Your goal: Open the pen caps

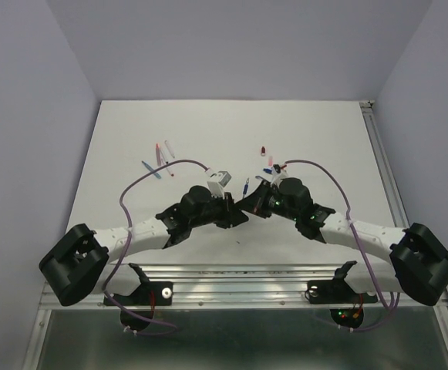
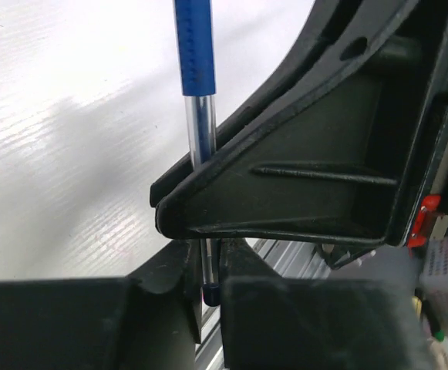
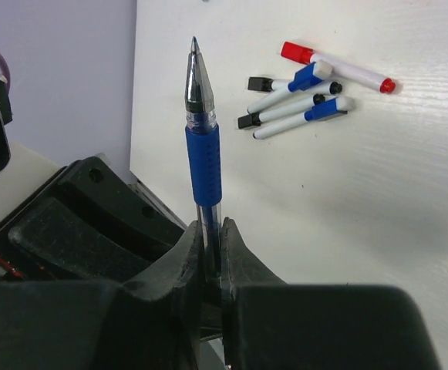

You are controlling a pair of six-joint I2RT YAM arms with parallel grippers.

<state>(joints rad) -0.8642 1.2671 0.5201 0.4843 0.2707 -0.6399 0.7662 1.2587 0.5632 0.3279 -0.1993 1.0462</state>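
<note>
Fingers (image 3: pixel 170 270) of the right gripper (image 3: pixel 210 240) are clenched on the blue pen (image 3: pixel 203 166), gripping its clear barrel just behind the blue rubber sleeve. The pen stands straight out from the jaws with its metal tip bare. In the left wrist view the same pen runs down past the right gripper's black body, and its dark blue rear end sits between the fingers of the left gripper (image 2: pixel 209 270). Those fingers stand close on either side of the barrel, but I cannot tell whether they actually press it, as the gap is in shadow. From above, both arms meet near the middle of the table (image 1: pixel 324 154), grippers nose to nose with the pen between them. The pen caps (image 3: pixel 293 52) are on the table beyond the right gripper, just right of centre: red, pink and blue ones lying apart. Several loose pens (image 1: pixel 160 154) lie farther left, well apart from both grippers
</note>
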